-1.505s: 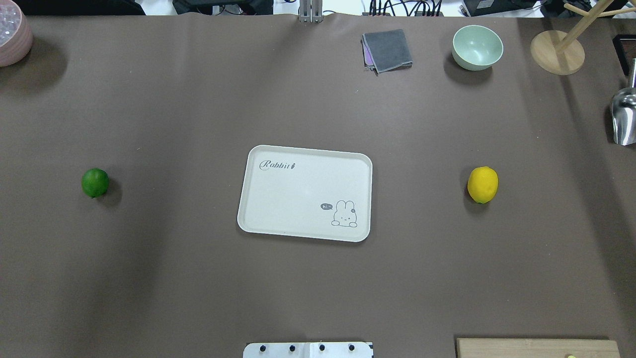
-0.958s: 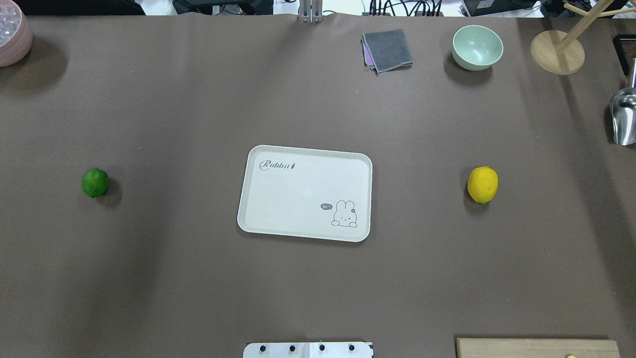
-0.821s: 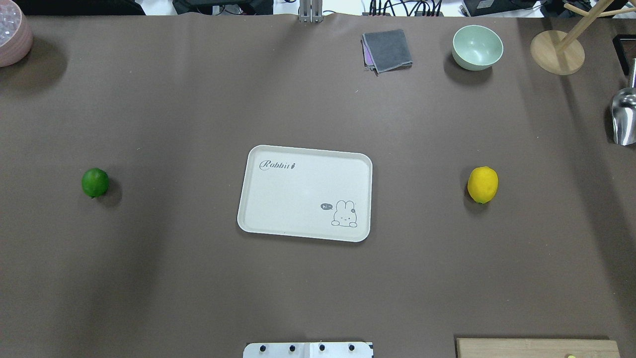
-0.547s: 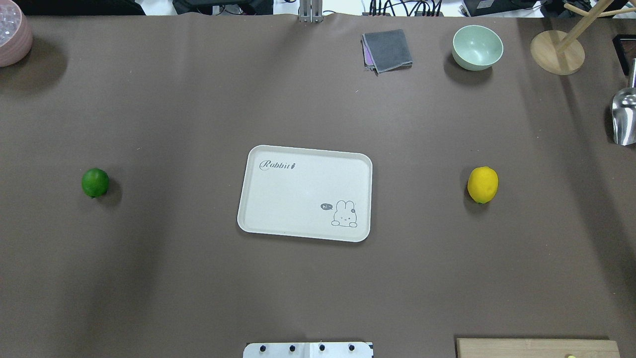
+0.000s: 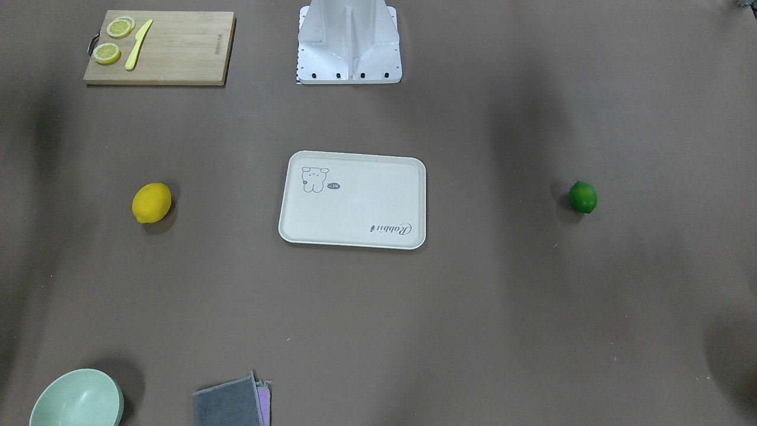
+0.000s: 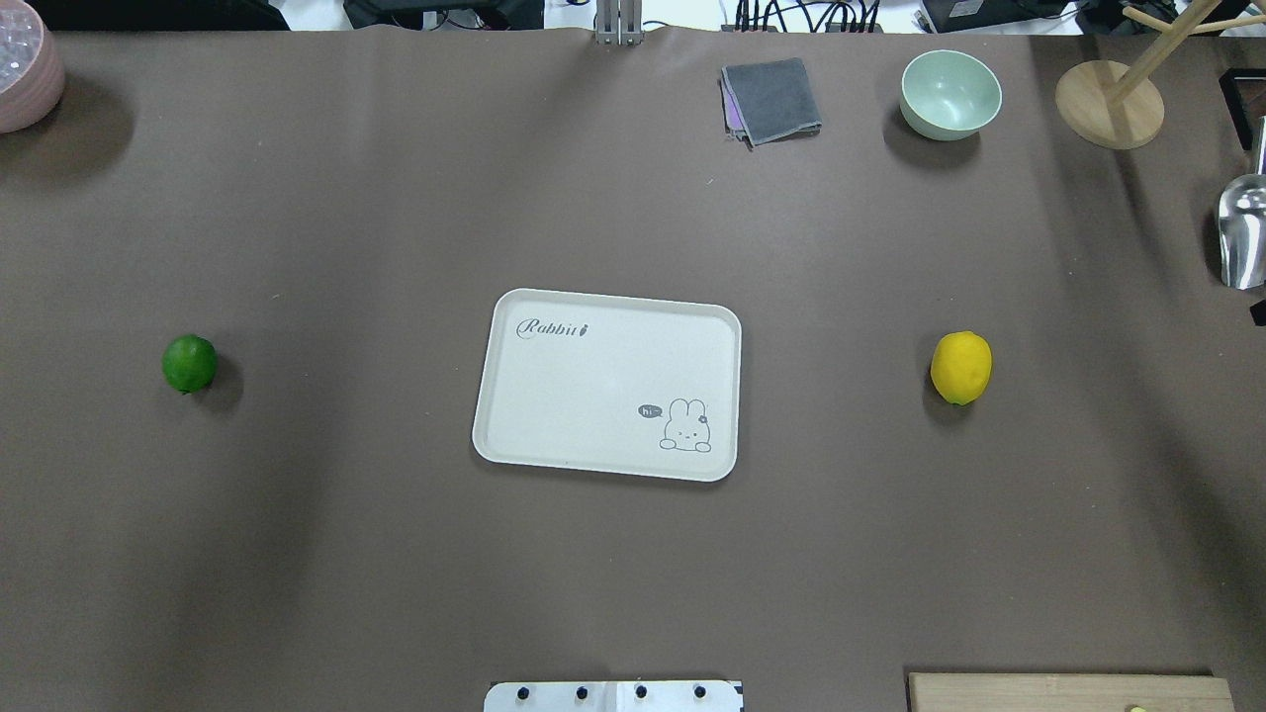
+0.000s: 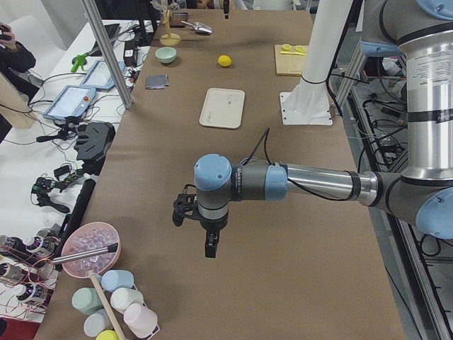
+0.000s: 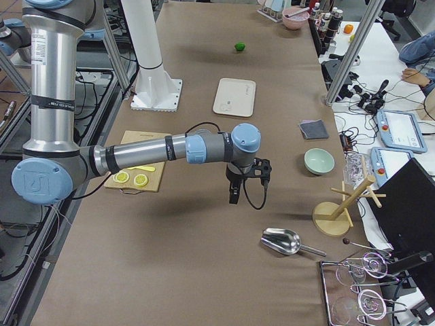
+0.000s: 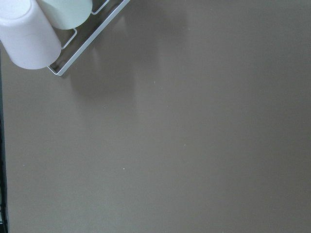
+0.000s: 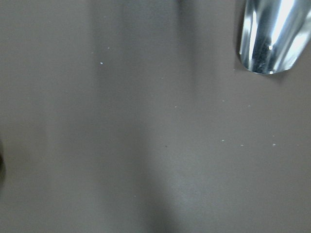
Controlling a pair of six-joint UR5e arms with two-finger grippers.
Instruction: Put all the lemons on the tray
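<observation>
The yellow lemon lies on the brown table to the right of the tray. The green lemon lies far to the tray's left. The cream tray holds nothing. My left gripper hangs over bare table at the left end, far from the green lemon. My right gripper hangs over bare table at the right end, beyond the yellow lemon. Both show only in the side views, so I cannot tell whether they are open or shut.
A wooden cutting board with lemon slices and a yellow knife sits near my base. A green bowl and grey cloth lie at the back, right of the middle; a wooden stand and metal scoop are at the far right. A pink bowl is far left.
The lemons and the tray have not moved. A small dark part has come in at the right edge of the overhead view.
</observation>
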